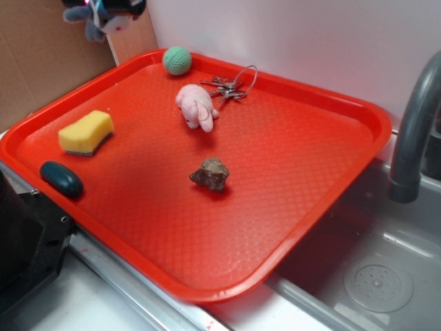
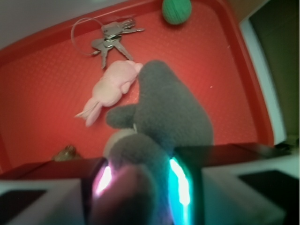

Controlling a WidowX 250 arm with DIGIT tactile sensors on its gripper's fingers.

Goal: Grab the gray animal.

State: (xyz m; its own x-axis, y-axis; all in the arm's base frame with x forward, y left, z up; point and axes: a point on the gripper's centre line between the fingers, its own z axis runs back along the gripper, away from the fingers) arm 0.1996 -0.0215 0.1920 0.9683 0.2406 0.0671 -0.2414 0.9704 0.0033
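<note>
1. In the exterior view, the gripper (image 1: 103,8) sat at the top left corner of the picture, above and beyond the far left corner of the red tray (image 1: 331,200), with the gray animal (image 1: 96,21) hanging from it, clear of the tray surface. Only the lowest part of the gripper showed, so the fingers themselves could not be made out here.
2. In the same view, on the tray, a green ball (image 1: 177,60) lay against the far rim. A bunch of keys (image 1: 229,87) on a wire ring lay just to the right of the ball. The pink plush animal (image 1: 196,107) lay just in front of the keys, toward the tray's middle. A brown rock (image 1: 211,174) sat near the tray's centre, well apart from the pink plush. A yellow sponge (image 1: 85,132) lay near the tray's left rim, and a dark teal oval object (image 1: 61,178) rested on that rim nearer the camera.
3. In the same view, right of the tray were a gray sink basin (image 1: 372,276) and a gray faucet (image 1: 413,124).
4. In the wrist view, the gray animal (image 2: 164,122) filled the middle of the picture, clenched between the two fingers (image 2: 180,187), whose inner faces glowed pink and cyan. Below it lay the tray (image 2: 37,93), with the pink plush animal (image 2: 112,89), the keys (image 2: 110,40), the green ball (image 2: 176,10), and a sliver of the brown rock (image 2: 65,153).
</note>
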